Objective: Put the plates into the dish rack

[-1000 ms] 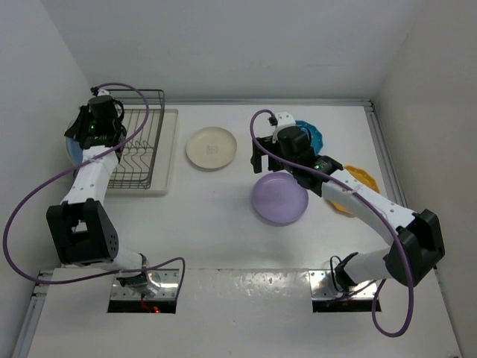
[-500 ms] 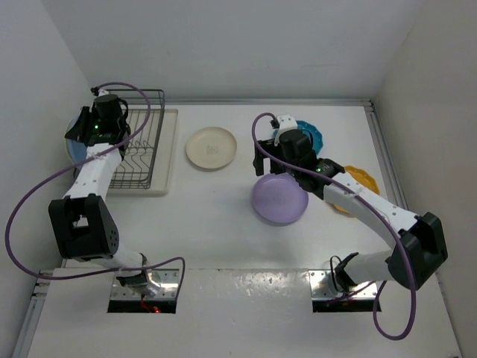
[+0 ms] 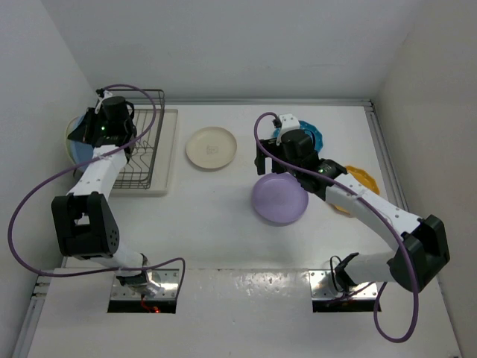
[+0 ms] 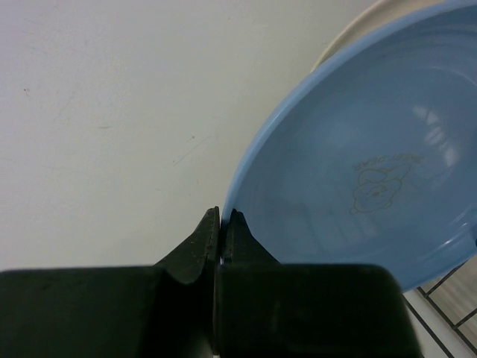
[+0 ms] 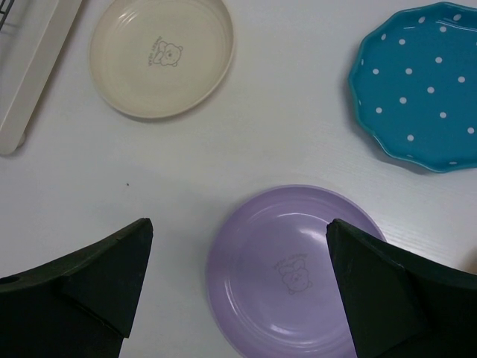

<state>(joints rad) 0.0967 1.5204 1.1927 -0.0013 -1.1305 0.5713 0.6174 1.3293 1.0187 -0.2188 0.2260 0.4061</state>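
Note:
My left gripper [image 3: 95,128] [image 4: 222,216] is shut on the rim of a light blue plate [image 3: 74,149] [image 4: 358,171], held tilted on edge at the left end of the dish rack [image 3: 145,153]. A cream rim [image 4: 350,37] shows behind this plate. My right gripper [image 3: 259,160] [image 5: 238,224] hangs open above the far left edge of the lavender plate [image 3: 279,199] [image 5: 294,272], which lies flat on the table. The cream plate [image 3: 211,148] [image 5: 160,56], the teal dotted plate [image 3: 317,136] [image 5: 417,86] and the orange-yellow plate [image 3: 364,177] lie flat too.
The rack's beige tray [image 3: 170,149] [image 5: 30,67] lies along the left wall. Rack wires [image 4: 447,298] show below the blue plate. My right arm crosses over part of the orange-yellow plate. White walls close the table at left, back and right.
My left gripper has stayed about where it was with the blue plate. The right gripper has hardly moved, still open.

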